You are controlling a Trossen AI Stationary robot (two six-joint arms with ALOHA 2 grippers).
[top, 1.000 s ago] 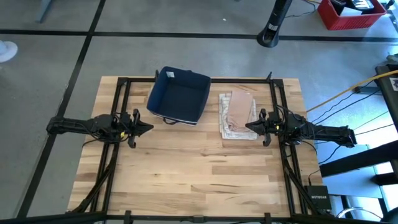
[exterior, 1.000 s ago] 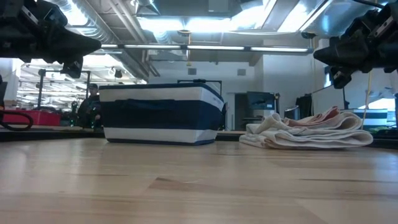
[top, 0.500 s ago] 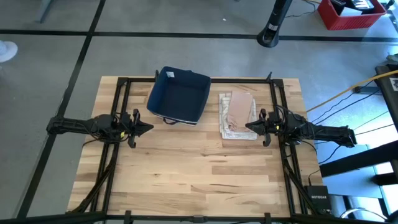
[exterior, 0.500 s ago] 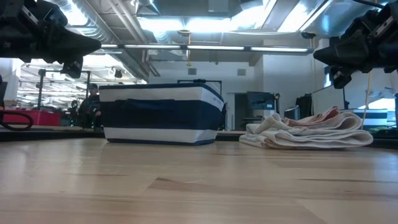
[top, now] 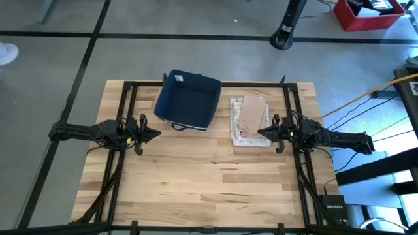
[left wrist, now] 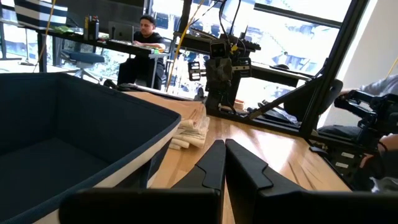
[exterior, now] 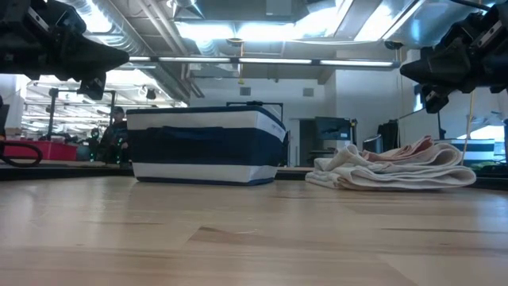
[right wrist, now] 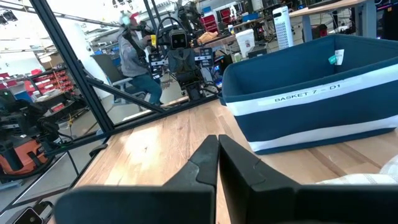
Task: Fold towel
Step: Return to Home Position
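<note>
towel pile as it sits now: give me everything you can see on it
The towel pile is a folded soft-cloth stack: a pink towel on top, white patterned layers showing round its edges. It lies flat on the wooden table, far right part in the high view, just right of the blue basket with a narrow gap between. Nothing grips it; the right pincer hangs shut above its near right corner, not touching.

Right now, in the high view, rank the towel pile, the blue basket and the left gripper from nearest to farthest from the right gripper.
From the right gripper:
1. Towel pile, just beside its fingertips.
2. Blue basket, at the table's far middle.
3. Left gripper, across the table, left side.
</note>
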